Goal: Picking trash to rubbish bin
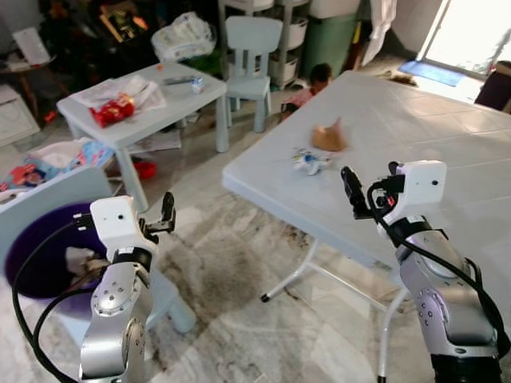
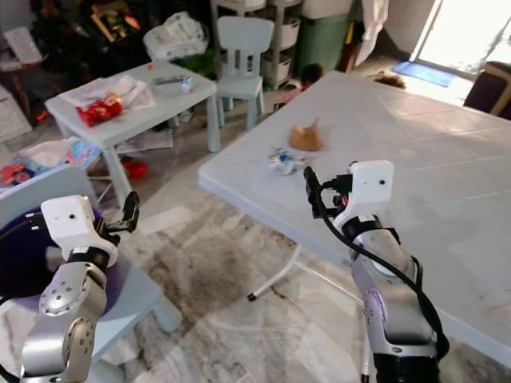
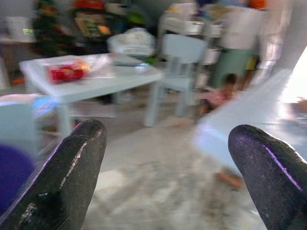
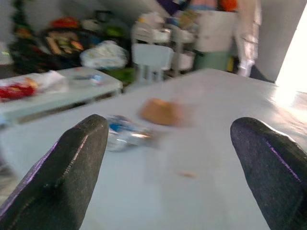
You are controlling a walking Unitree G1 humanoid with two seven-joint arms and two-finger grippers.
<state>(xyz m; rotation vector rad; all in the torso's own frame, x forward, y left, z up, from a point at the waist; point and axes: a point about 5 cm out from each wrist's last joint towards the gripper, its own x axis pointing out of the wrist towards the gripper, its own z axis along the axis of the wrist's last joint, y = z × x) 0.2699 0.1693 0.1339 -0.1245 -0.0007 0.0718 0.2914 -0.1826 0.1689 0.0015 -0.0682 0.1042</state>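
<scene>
The large white tabletop (image 1: pixel 447 144) carries the trash near its front corner: a brown crumpled paper piece (image 1: pixel 328 137) and, just beside it toward the robot, a small crumpled white-and-blue wrapper (image 1: pixel 310 161). A purple bin (image 1: pixel 36 255) stands on a small light-blue chair at the robot's left, well apart from the tabletop, with pale refuse visible inside.

The right pincer (image 1: pixel 351 191) is raised at the tabletop edge, aimed toward the wrapper, fingers spread wide and empty. The left pincer (image 1: pixel 166 214) hovers above the floor between the bin and the tabletop, also spread and empty.

Risks, as judged:
1. Both wrist views are blurred. Closing on the wrapper before the view settles may produce a miss.
2. The wrapper lies close to the tabletop edge; a glancing finger contact could push it off onto the floor.
3. The brown piece sits just beyond the wrapper; an overshoot could trap both or scatter them.
4. A person (image 1: pixel 318 77) sits low behind the far tabletop corner; keep arm sweeps clear.
</scene>
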